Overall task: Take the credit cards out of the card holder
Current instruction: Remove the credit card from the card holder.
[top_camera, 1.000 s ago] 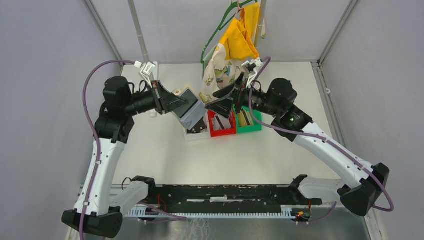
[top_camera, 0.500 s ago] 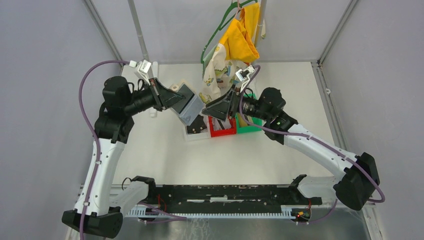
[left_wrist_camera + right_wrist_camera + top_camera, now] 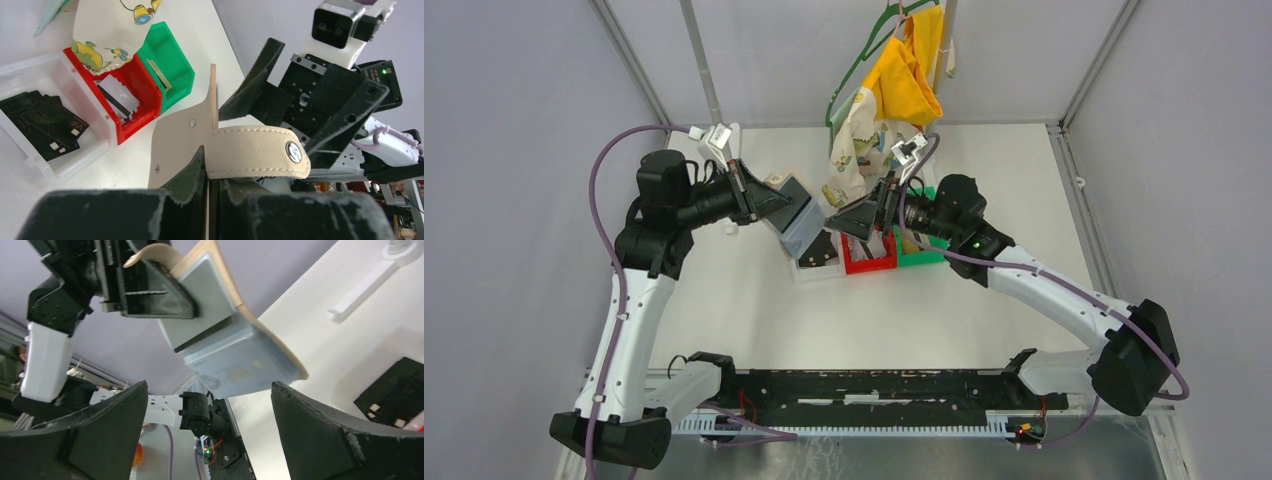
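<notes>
My left gripper (image 3: 209,172) is clamped on the tan card holder (image 3: 240,150), holding it in the air over the far half of the worktop, just left of the bins; the snap tab hangs loose, so it's unfolded. My right gripper (image 3: 210,385) is spread wide w/ nothing in it; it faces the holder's clear sleeves at close range, apart from them as far as I can tell.

Progress, by my reckoning: partly done. Several black cards (image 3: 42,125) lie in the white bin (image 3: 30,67); a pale striped card (image 3: 117,97) sits in the red bin (image 3: 127,131); a thin tan item (image 3: 161,79) stands in the green bin (image 3: 180,75). All three bins sit side by side near the middle of the worktop.

Left to do: at least one pale grey card (image 3: 235,372) shows inside the front sleeve; whether more hide behind it I can't tell. Next is prob. a pinch on that card's edge w/ the right gripper, while the left keeps the holder steady.
</notes>
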### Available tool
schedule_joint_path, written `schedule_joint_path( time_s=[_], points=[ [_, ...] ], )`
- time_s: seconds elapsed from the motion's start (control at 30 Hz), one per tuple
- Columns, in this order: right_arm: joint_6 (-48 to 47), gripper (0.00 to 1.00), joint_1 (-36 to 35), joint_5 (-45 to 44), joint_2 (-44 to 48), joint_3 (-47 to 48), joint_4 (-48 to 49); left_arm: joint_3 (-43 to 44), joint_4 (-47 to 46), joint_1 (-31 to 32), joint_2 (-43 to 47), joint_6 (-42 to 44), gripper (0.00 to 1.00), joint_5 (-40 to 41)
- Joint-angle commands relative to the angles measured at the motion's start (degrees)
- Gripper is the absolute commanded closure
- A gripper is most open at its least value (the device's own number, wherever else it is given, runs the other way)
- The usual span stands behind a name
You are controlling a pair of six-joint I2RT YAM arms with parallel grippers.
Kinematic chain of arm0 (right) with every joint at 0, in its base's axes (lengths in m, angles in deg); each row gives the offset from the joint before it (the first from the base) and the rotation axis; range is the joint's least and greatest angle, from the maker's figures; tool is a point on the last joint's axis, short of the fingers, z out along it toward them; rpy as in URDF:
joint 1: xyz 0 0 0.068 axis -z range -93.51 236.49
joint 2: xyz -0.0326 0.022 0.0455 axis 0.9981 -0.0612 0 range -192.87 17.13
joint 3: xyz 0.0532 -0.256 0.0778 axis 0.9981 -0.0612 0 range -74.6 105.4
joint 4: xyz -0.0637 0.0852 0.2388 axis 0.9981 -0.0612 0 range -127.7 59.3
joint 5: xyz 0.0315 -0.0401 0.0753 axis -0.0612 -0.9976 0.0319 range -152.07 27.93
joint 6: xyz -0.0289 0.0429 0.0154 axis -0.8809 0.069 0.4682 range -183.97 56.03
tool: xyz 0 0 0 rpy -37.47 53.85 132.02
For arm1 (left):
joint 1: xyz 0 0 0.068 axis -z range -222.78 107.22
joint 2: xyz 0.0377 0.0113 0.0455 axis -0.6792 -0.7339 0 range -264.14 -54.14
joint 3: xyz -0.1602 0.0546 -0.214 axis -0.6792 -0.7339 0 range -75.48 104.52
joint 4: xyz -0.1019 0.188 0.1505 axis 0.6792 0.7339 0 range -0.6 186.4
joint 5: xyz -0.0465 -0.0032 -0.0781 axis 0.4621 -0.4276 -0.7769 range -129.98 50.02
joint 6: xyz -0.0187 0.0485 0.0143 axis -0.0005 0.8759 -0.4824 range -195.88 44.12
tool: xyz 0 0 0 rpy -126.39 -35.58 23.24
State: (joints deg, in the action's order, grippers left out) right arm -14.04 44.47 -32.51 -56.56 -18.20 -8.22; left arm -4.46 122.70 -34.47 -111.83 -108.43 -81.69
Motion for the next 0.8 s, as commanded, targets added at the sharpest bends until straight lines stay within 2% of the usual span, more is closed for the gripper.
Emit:
schedule_joint_path(
  time_s=[0.0,0.07,0.13,0.17,0.27,0.4,0.5,0.63,0.77],
  points=[
    [-4.9,0.02,1.5,-5.7,3.7,1.7,-1.6,3.0,-2.3,-0.3,3.3,1.1,0.98,-4.4],
    [-2.3,0.02,1.8,-8.5,6.4,-3.5,1.2,2.1,-2.4,-0.3,3.9,0.9,0.98,-4.3],
    [4.1,0.02,1.9,-6.4,7.2,-10.5,13.5,1.8,-2.1,-0.3,4.1,1.3,0.98,-5.2],
    [6.1,0.02,1.9,-3.8,6.0,-10.7,15.6,1.9,-1.8,-0.3,4.3,1.8,0.98,-5.5],
    [3.0,0.02,1.4,3.3,1.8,-2.9,7.8,2.0,-1.7,-0.3,5.3,2.4,0.98,-5.4],
    [-4.4,0.04,0.2,-0.3,4.1,3.2,-5.1,1.0,-3.2,-0.2,5.3,1.0,0.98,-5.6],
    [-5.5,0.06,-0.3,-0.7,5.7,5.5,-10.0,1.7,-1.6,-0.2,4.0,2.3,0.98,-5.4],
    [-3.1,0.08,-1.5,-1.5,7.6,4.4,-9.2,0.8,-2.3,-0.3,4.0,1.9,0.98,-5.5],
    [2.0,0.14,-2.7,0.2,6.9,1.6,-1.8,0.1,-3.5,-0.3,3.6,0.5,0.98,-5.5]
  ],
)
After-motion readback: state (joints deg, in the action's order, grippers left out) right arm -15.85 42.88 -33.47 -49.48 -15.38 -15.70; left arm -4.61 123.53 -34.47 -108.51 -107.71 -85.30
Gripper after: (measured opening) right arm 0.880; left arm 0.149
